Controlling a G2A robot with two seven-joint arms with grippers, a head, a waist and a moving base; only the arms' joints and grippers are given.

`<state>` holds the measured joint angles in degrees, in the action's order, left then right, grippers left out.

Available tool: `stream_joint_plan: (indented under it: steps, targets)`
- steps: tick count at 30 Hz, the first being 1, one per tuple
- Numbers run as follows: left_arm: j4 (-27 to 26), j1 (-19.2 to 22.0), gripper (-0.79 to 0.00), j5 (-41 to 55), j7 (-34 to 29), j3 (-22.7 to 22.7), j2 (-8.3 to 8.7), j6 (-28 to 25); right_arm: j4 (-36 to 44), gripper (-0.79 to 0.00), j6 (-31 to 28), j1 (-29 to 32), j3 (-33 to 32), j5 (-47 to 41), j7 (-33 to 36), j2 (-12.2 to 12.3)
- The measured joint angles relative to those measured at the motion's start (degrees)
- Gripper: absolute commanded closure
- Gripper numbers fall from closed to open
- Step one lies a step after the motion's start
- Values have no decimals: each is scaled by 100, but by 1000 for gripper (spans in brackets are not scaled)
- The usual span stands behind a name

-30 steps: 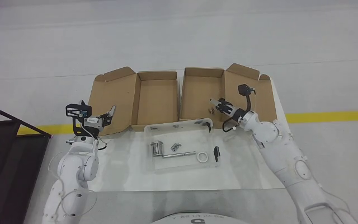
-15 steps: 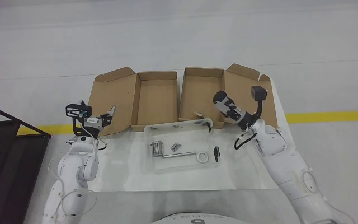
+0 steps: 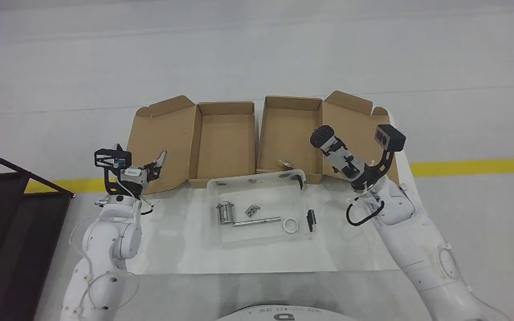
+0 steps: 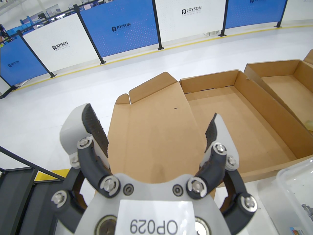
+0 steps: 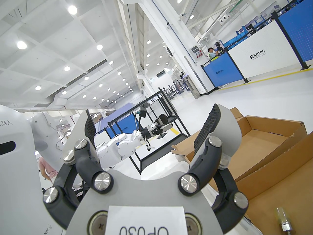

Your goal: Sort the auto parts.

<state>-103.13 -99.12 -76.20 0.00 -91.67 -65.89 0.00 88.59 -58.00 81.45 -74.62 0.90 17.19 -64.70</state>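
A clear tray (image 3: 215, 185) sits at the table's middle and holds several parts: a metal cylinder piece (image 3: 225, 213), a thin rod (image 3: 263, 221), a white ring (image 3: 291, 225) and a black clip (image 3: 311, 217). Behind it lie two open cardboard boxes, the left box (image 3: 225, 144) and the right box (image 3: 289, 132). A small pale part (image 3: 283, 164) (image 5: 282, 218) rests in the right box near its front wall. My right gripper (image 3: 320, 136) (image 5: 151, 113) hangs raised over the right box's right side, open and empty. My left gripper (image 3: 155, 164) (image 4: 151, 116) is open and empty over the left box's flap (image 4: 151, 135).
A black metal rack (image 3: 24, 217) stands beyond the table's left edge. The tray's corner (image 4: 296, 179) lies close to the left gripper. White tabletop (image 3: 177, 241) lies bare between the left arm and the tray.
The right gripper has risen from low over the right box and swung back to the right, turning upward. A small part now shows in that box. The left arm has kept still.
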Motion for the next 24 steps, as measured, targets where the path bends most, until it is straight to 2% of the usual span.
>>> stream_joint_plan:
  steps: [6, 9, 10, 14, 17, 20, 24]
  targets:
    - [-28, -11, -785, -35, 34, 14, 4, -1, 0, -785, 0, 0, 0, 0, 0, 0]
    - [-217, -213, -785, -538, 456, 176, 10, -177, 0, -785, 0, 0, 0, 0, 0, 0]
    - [-278, -300, -785, -614, 564, 208, 18, -366, 0, -785, 0, 0, 0, 0, 0, 0]
    - [-657, -725, -785, -1174, 812, 186, 128, -1774, 0, -785, 0, 0, 0, 0, 0, 0]
    - [-934, -1017, -785, -1437, 980, 139, 165, -2434, 0, -785, 0, 0, 0, 0, 0, 0]
    - [-1001, -1118, -785, -927, 961, 118, 140, -2264, 0, -785, 0, 0, 0, 0, 0, 0]
    - [-994, -1110, -785, -866, 957, 120, 141, -2232, 0, -785, 0, 0, 0, 0, 0, 0]
